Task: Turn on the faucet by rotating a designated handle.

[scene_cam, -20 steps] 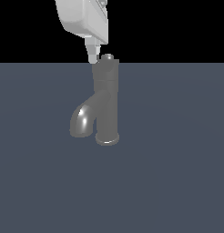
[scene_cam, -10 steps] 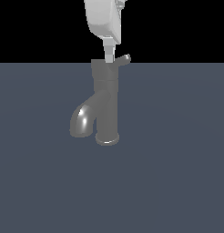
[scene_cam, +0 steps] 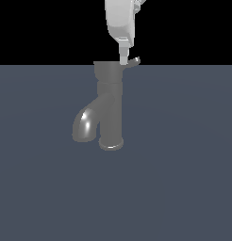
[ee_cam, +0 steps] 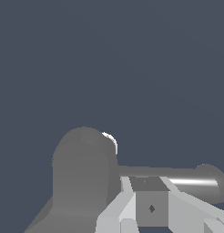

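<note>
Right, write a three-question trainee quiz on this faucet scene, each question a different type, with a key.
1. True or false: the gripper is at the faucet's base ring.
2. In the exterior view, the handle sticks out toward: A) that view's left, B) that view's right.
3. Fill in: the glossy curved part low on the faucet is the ____.

Key: 1 false, it is at the top cap; 2 B; 3 spout.

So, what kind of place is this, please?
Probably a bare simulated test scene, not a real kitchen: one grey faucet stands alone on a plain blue-grey floor, black emptiness behind, with the claw above.
</note>
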### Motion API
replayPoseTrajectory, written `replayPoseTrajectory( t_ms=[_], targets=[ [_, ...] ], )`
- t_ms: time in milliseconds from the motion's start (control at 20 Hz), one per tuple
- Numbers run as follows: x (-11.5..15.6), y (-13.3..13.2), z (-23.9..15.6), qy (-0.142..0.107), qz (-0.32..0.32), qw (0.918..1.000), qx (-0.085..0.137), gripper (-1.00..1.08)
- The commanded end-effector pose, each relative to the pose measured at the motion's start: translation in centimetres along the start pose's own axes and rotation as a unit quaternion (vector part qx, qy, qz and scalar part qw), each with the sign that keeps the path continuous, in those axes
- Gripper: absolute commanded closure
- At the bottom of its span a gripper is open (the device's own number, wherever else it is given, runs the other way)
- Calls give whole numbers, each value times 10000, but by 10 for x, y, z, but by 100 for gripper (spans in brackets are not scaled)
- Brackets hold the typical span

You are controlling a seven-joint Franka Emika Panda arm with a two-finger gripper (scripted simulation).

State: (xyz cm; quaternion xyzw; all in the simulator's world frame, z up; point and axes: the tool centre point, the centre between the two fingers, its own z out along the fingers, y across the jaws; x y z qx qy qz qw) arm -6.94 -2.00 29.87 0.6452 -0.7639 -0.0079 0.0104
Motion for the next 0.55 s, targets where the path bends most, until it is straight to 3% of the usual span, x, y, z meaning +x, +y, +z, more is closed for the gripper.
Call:
replayPoseTrajectory(
  t_ms=[0,500],
  targets=[
    [12,-22,0,-31,108,9999,116,108],
    [37,-52,-1,-32,258,9996,127,108]
  ],
)
